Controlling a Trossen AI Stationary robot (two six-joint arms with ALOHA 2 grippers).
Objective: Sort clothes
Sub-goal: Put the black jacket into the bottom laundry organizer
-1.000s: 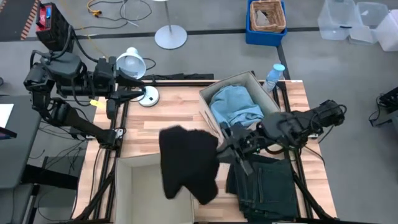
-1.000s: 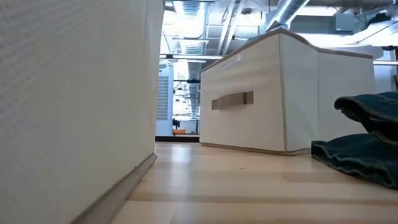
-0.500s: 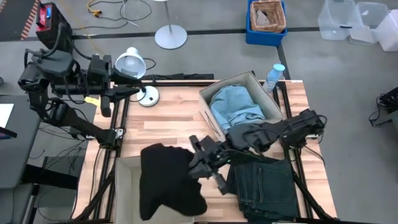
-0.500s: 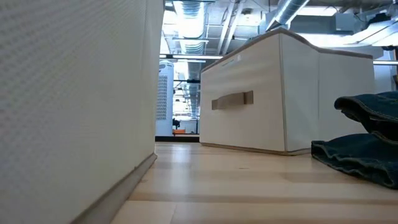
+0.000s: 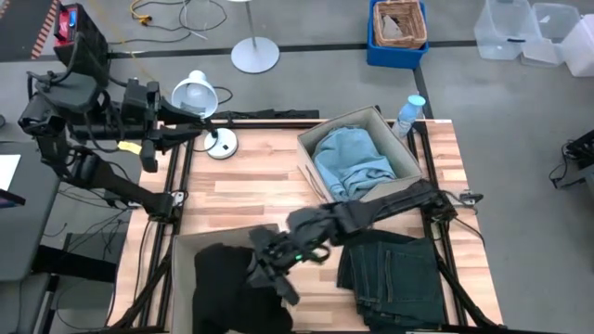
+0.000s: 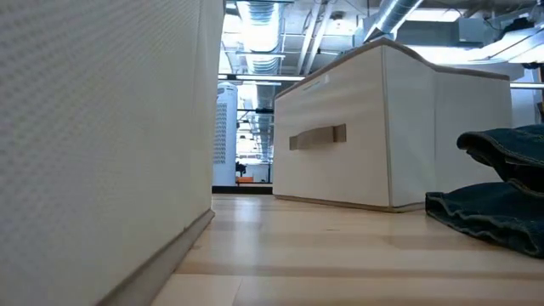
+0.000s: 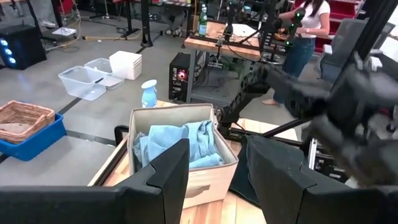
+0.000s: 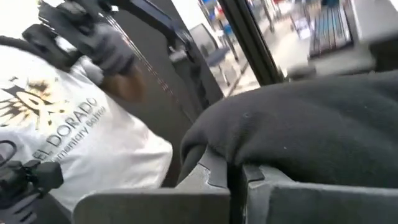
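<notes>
Hanging in soft, matte folds, the black garment (image 5: pixel 223 288) sits at the lower left of the overhead frame, bunched into a dark lump over the open beige box (image 5: pixel 182 249) there, with no pattern or trim that I can make out. My right gripper (image 5: pixel 269 269) is at its right edge, over the box's rim, and my right wrist view shows the same dark cloth (image 8: pixel 311 134) draped thick and rounded between my fingers (image 8: pixel 261 180), so I am clenched on it.

To the right of that, in the lower centre-right of the overhead frame, the dark blue-green jeans (image 5: pixel 394 283) lie flat on the wooden table (image 5: pixel 251 181), seams and a pocket faintly visible; the table-level view has them as a rumpled heap (image 6: pixel 497 200) at its right edge. Above them, right of centre, the light blue denim piece (image 5: pixel 351 162) lies crumpled and pale inside the second beige box (image 5: pixel 311 139), filling most of it. My left wrist view sees that same box (image 7: pixel 208 177) with the blue cloth (image 7: pixel 180 143) mounded up to its rim.

My left gripper (image 5: pixel 190 132) hangs at the upper left of the overhead frame, off the table's corner, fingers (image 7: pixel 171 171) spread apart with nothing between them. A white lamp (image 5: pixel 195 93) stands just beside it, and a plastic bottle (image 5: pixel 408 113) stands by the far corner of the denim's box.
</notes>
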